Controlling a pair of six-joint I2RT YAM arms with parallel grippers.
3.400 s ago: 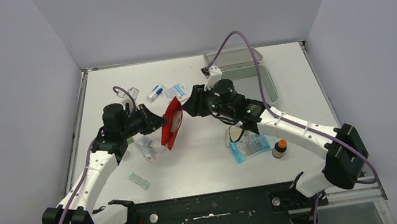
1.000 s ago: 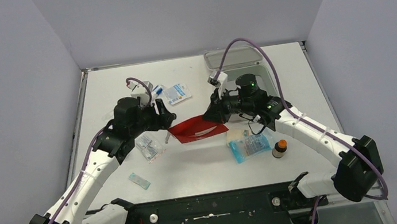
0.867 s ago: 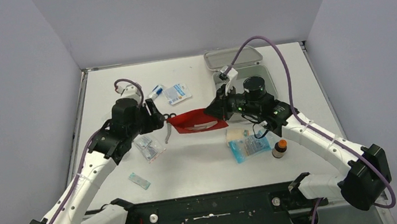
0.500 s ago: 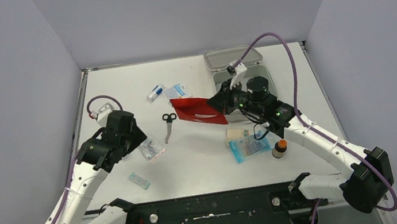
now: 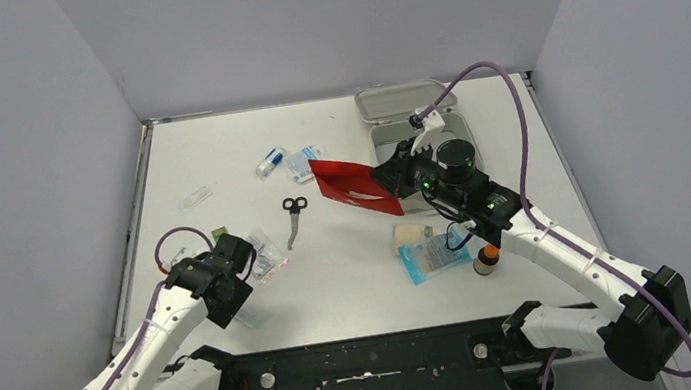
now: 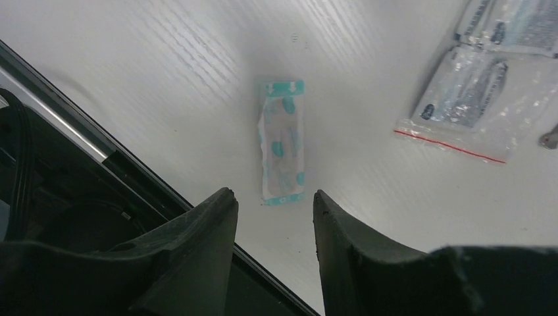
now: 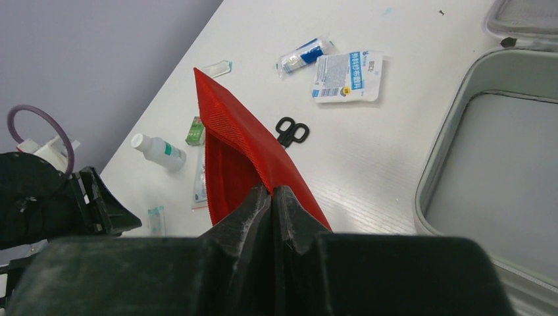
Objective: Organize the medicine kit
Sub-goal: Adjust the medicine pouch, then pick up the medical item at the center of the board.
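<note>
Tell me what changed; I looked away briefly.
The left end effector let go of the red pouch, pulled back toward the near edge and now hovers open over a wrapped plaster. The right end effector, still clamped on the pouch, carried it toward the medicine kit. The scissors now lie on the table. The blue packet and orange-capped bottle stayed put.

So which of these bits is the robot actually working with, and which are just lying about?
In use: medicine kit, open; red pouch, pinched in right hand; plaster strip, under open left hand.
Lying about: scissors; orange-capped bottle; blue packet; white sachet.
</note>
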